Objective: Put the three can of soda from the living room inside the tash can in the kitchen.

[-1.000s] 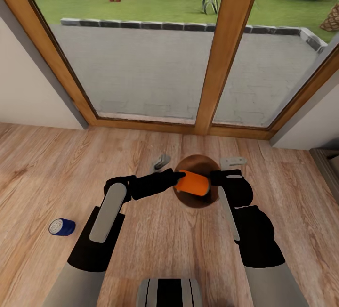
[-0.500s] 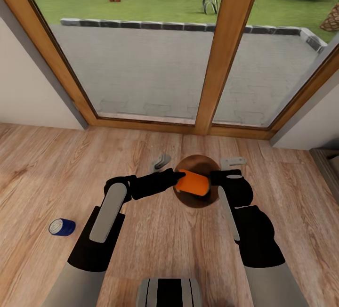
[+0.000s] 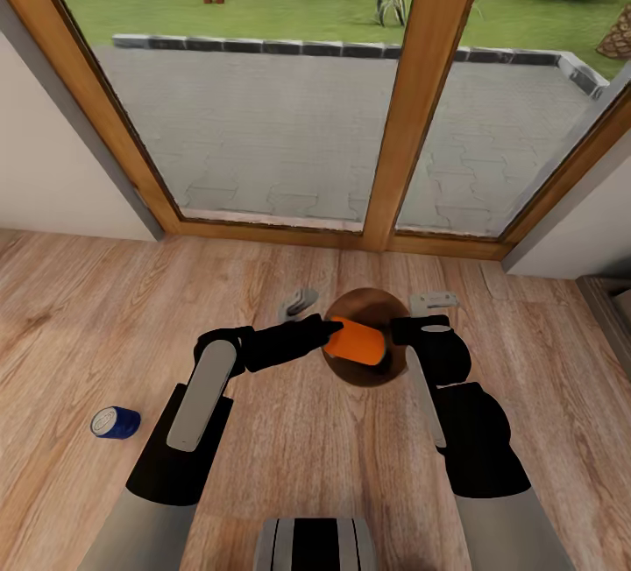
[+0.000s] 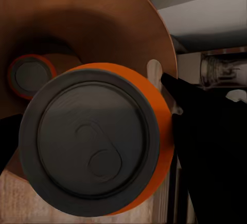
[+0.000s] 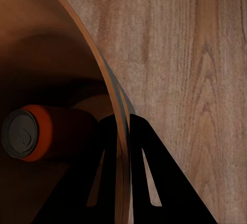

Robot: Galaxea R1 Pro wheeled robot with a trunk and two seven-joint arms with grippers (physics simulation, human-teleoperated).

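Note:
The trash can (image 3: 368, 304) stands on the wood floor, seen from above with its brown inside showing. My left gripper (image 3: 337, 334) is shut on an orange soda can (image 3: 358, 341), which it holds on its side over the bin's mouth; the left wrist view shows that can's dark top (image 4: 92, 141). Another orange can (image 5: 36, 134) lies at the bottom of the bin (image 5: 62, 54), also visible as a small can (image 4: 31, 75) in the left wrist view. My right gripper (image 3: 405, 330) is shut on the bin's rim, its fingers (image 5: 149, 177) astride the wall. A dark blue can (image 3: 115, 422) lies on the floor at the left.
Wood-framed glass doors (image 3: 421, 98) rise just beyond the bin, with white walls on both sides. Two small grey parts of my own arms show beside the bin. A dark furniture edge (image 3: 613, 308) shows at the right.

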